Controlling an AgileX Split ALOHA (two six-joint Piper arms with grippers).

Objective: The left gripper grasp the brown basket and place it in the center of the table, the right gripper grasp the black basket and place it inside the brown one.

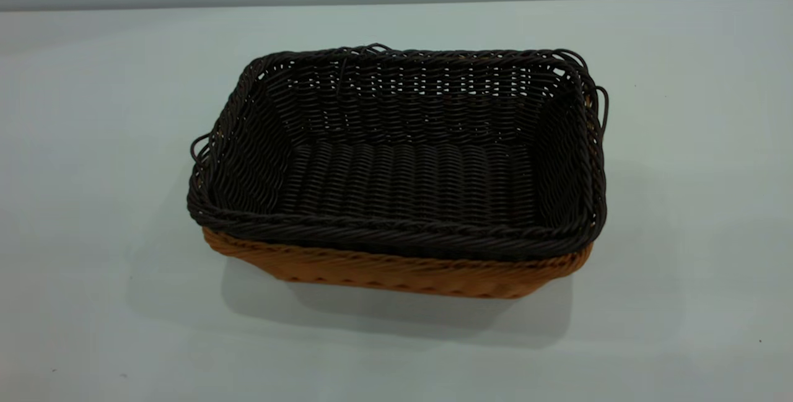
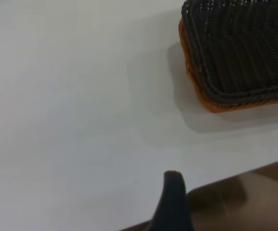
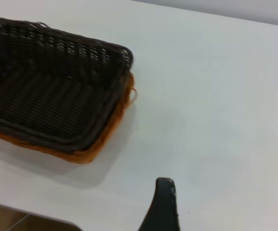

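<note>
The brown basket (image 1: 396,275) sits mid-tabletop (image 1: 93,204), the black basket (image 1: 396,166) nested squarely inside it, rims nearly flush (the stacking looks complete). Nothing else lies around the pair. Both arms hang clear at the near edge: one finger of the left claw (image 2: 172,204) and of the right claw (image 3: 162,204) shows, so whether each is spread cannot be told.

The rectangular very dark brown-black woven wicker basket (image 1: 403,173) sits upright, nested inside the rectangular orange-tan woven wicker basket (image 1: 396,272), whose wall shows only as a band below the dark braided rim. Both are empty, with small loop handles at the short ends. The pair rests mid-tabletop on the plain white table (image 1: 93,142), well clear of every edge.
</note>
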